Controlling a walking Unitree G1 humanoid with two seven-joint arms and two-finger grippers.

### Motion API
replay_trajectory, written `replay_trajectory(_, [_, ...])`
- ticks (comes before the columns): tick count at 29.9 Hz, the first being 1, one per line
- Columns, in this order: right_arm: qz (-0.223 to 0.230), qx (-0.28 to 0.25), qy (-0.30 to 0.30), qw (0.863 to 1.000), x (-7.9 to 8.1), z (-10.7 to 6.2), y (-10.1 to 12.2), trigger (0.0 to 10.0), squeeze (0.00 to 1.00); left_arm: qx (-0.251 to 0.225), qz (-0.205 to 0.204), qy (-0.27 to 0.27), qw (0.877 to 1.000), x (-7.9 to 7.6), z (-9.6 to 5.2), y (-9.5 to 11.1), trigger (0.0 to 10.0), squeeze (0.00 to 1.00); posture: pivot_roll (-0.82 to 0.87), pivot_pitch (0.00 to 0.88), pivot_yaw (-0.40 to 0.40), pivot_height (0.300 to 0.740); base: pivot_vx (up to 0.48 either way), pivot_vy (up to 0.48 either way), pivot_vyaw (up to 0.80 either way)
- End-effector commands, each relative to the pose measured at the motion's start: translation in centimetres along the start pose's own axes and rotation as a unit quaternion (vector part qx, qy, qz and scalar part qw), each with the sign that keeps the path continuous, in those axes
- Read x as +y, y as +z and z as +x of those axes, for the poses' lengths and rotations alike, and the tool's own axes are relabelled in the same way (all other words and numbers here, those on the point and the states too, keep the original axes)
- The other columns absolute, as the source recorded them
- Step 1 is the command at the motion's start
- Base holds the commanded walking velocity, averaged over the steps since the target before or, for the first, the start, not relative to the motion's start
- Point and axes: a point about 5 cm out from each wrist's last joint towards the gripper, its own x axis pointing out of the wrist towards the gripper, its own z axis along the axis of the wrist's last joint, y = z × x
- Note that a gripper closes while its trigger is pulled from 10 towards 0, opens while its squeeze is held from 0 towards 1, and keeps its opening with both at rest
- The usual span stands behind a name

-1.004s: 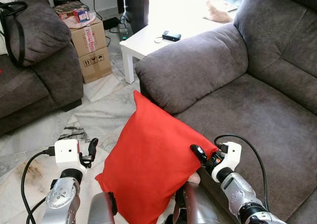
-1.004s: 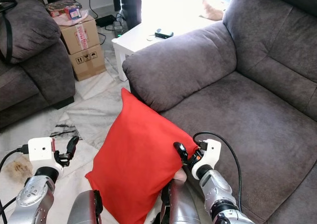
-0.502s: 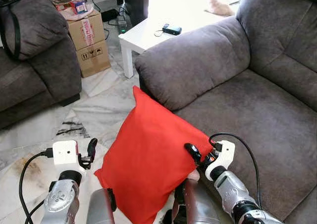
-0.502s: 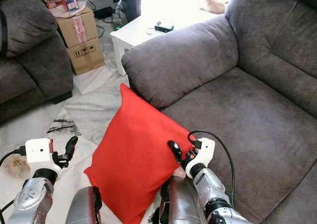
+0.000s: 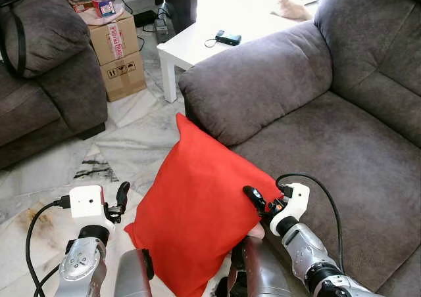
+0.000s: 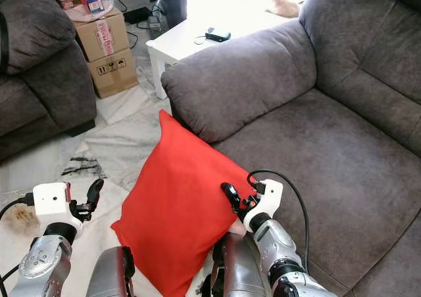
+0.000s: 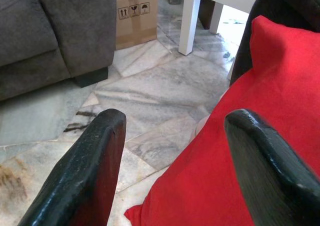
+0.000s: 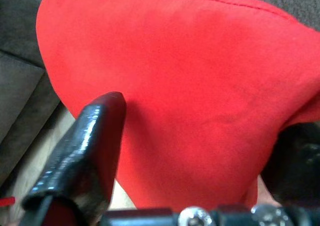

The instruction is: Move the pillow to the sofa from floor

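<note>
A red pillow (image 5: 197, 211) stands on the marble floor, leaning on the front of the grey sofa (image 5: 329, 159) below its armrest (image 5: 256, 87). My right gripper (image 5: 258, 202) is at the pillow's right corner. It is open, with the corner (image 8: 200, 101) between its fingers; one black finger (image 8: 85, 151) lies over the front face. My left gripper (image 5: 122, 197) hangs open just off the pillow's left edge, a little above the floor. In the left wrist view the pillow (image 7: 270, 86) sits behind one of its fingers (image 7: 260, 156).
A white side table (image 5: 197, 44) with a small black device (image 5: 228, 38) stands beyond the armrest. Cardboard boxes (image 5: 122, 54) and a second dark sofa (image 5: 39, 87) are at the left. Bare marble floor (image 5: 131, 139) lies between them. My own legs (image 5: 263, 277) are on either side of the pillow's lower end.
My right gripper has slid left, further onto the pillow's right corner. The left gripper and the pillow have barely moved; the camera shifted slightly.
</note>
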Motion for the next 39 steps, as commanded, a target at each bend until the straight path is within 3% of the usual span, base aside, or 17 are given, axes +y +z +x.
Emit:
replay_trajectory(1, [0.005, 0.004, -0.004, 1.000, -0.24, -0.25, -0.36, 0.0, 0.00, 0.018, -0.002, 0.005, 1.000, 0.14, -0.38, -0.63, 10.0, 0.00, 0.13, 0.206, -0.105, 0.585, 0.000, 0.000, 0.00])
replay_trajectory(39, [-0.004, 0.000, 0.011, 1.000, 0.04, -0.32, -0.68, 0.0, 0.00, 0.018, -0.002, -0.001, 1.000, -0.09, -0.01, -0.62, 10.0, 0.00, 0.12, 0.198, -0.093, 0.585, 0.000, 0.000, 0.00])
